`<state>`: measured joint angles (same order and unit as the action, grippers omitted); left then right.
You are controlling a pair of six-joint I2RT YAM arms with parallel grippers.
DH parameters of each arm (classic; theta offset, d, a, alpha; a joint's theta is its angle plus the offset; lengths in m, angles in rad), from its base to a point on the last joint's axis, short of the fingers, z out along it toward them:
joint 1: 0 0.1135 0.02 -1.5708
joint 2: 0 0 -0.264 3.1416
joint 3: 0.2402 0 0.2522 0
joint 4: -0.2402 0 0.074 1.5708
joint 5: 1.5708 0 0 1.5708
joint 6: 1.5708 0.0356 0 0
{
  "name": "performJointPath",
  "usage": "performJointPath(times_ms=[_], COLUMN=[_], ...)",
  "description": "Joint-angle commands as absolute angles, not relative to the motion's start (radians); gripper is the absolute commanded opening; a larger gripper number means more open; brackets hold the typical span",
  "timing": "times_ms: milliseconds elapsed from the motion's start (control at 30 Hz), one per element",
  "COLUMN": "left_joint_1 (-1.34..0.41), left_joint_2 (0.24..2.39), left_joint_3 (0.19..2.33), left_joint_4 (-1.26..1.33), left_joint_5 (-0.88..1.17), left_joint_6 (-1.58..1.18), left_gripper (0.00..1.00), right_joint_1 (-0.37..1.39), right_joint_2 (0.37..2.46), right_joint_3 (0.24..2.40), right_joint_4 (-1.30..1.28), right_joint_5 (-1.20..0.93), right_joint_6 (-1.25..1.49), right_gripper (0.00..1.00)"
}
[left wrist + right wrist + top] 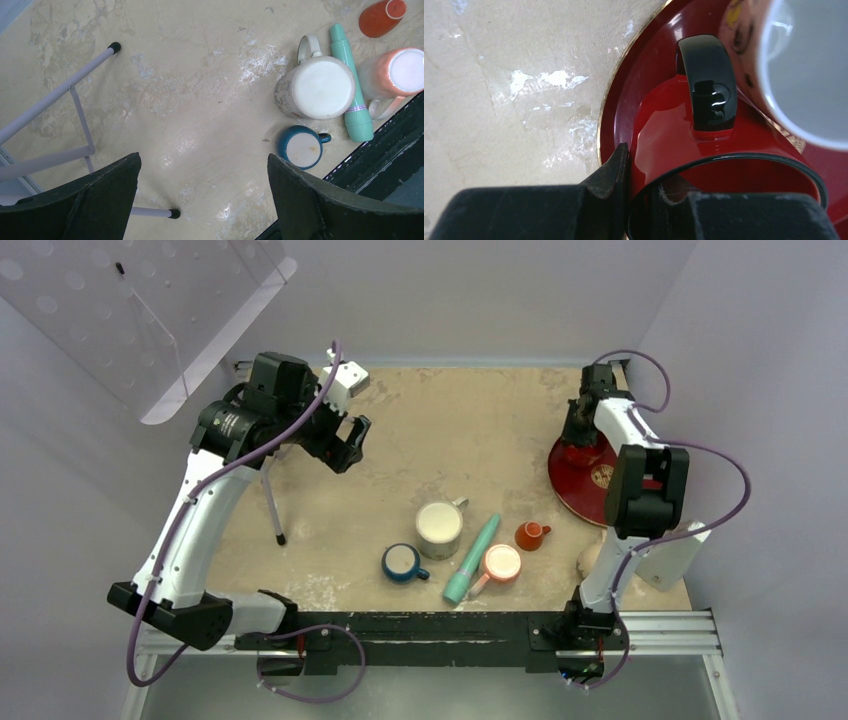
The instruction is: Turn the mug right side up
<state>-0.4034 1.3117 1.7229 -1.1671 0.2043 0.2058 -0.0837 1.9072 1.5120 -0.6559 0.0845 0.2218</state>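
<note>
The mug (590, 558) is the red one with a black handle, at the table's far right. My right gripper (578, 435) (641, 170) is at the far right, shut on the wall of the glossy red mug (674, 125) with a black handle, one finger inside and one outside. That red mug rests on a red plate (575, 485) (619, 110). My left gripper (350, 440) (204, 160) hangs open over the back left of the table, nothing between its fingers.
Near the front middle stand an upside-down cream mug (438, 528) (320, 87), a blue cup (402, 562) (300, 147), a teal tube (472, 558) (350, 85), a peach mug (500, 563) (395, 72) and a small orange cup (530, 535) (382, 17). A thin-legged stand (272, 505) is at left. A printed mug (736, 25) shares the plate.
</note>
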Motion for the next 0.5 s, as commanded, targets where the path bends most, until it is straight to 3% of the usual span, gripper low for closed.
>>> performJointPath(times_ms=[0,467], left_joint_1=[-0.397,-0.397], left_joint_2=[1.323,1.347], left_joint_3=[1.748,1.757], left_joint_4=[-1.133,-1.127], left_joint_5=[0.211,0.214], left_joint_6=[0.224,0.231], left_gripper=[1.00,1.00], right_joint_1=[-0.083,-0.083], right_joint_2=[1.935,2.021], right_joint_3=[1.555,1.646], right_joint_4=[-0.581,-0.581], right_joint_5=[0.033,0.068], right_joint_6=[0.214,0.193], right_gripper=[0.00,0.00])
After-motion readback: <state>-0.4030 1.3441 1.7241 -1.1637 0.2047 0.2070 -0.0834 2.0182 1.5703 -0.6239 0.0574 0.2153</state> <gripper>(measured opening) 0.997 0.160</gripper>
